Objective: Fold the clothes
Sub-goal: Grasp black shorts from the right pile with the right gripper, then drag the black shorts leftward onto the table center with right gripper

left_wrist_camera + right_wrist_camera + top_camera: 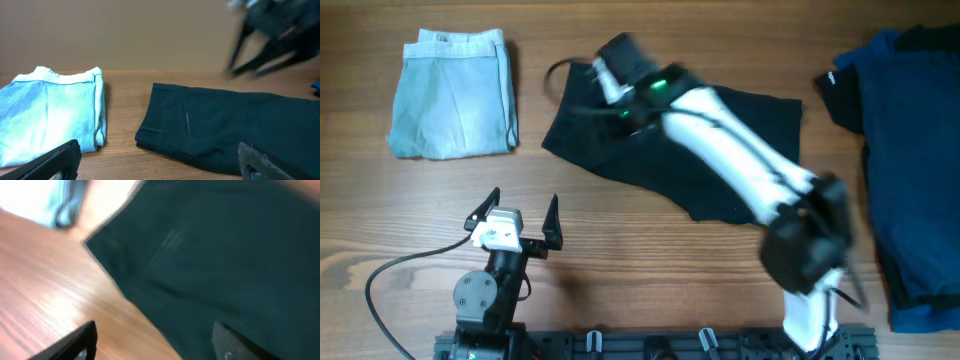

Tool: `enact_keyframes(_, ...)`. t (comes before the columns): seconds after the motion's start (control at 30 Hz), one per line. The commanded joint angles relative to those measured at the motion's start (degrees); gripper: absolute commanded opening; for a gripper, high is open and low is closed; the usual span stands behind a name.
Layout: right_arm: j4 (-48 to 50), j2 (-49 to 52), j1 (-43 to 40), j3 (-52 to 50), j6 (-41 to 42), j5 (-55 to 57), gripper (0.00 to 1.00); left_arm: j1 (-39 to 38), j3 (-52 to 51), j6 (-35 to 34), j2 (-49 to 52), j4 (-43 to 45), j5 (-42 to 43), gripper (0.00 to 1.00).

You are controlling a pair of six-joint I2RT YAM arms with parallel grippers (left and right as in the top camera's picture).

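Black shorts (pixel 720 150) lie spread across the middle of the table; they also show in the left wrist view (pixel 225 127) and in the right wrist view (pixel 215 265). My right gripper (pixel 612 62) is open and empty above their top-left corner, blurred by motion; in its own view the fingers (pixel 155 342) straddle the shorts' edge and bare wood. My left gripper (pixel 515 215) is open and empty, at rest near the front edge; its fingertips (pixel 160 162) frame the lower corners of the left wrist view.
Folded light blue shorts (pixel 453 92) lie at the back left, also seen in the left wrist view (pixel 50 112). A dark blue garment (pixel 910 170) lies at the right edge. A black cable (pixel 390 275) loops at the front left.
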Motion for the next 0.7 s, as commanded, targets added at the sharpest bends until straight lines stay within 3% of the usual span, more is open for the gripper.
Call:
enact_keyframes(0.0, -7.41, -5.77, -9.49, 0.22, -0.09, 5.99, 0.77, -0.35, -0.42, 1.05, -0.37, -0.04, -0.76, 1.00)
enact_keyframes(0.07, -9.90, -5.44, -15.43, -0.66, 1.22, 5.99, 0.75, -0.35, -0.42, 1.07, -0.35, -0.04, -0.76, 1.00)
enact_keyframes(0.13, -8.70, -5.44, -21.70, -4.33, 2.78, 5.99, 0.66, -0.35, -0.42, 1.07, -0.37, -0.04, -0.76, 1.00)
enact_keyframes(0.2, -5.05, -5.44, -28.68, -11.10, 3.15, 5.68, 0.40, -0.35, -0.42, 1.05, -0.35, -0.04, -0.76, 1.00)
enact_keyframes(0.3, 2.62, -5.44, -33.57, -19.85, 3.30, 3.39, 0.15, -0.35, -0.42, 1.07, -0.35, -0.04, -0.76, 1.00)
enact_keyframes(0.47, 20.04, -5.29, -36.28, -33.27, 3.08, 0.39, 0.11, -0.35, -0.42, 1.05, -0.35, -0.04, -0.76, 1.00)
enact_keyframes(0.67, 23.12, -0.81, -36.28, -35.06, 4.50, 2.75, 0.09, -0.35, -0.42, 1.05, -0.37, -0.04, -0.76, 1.00)
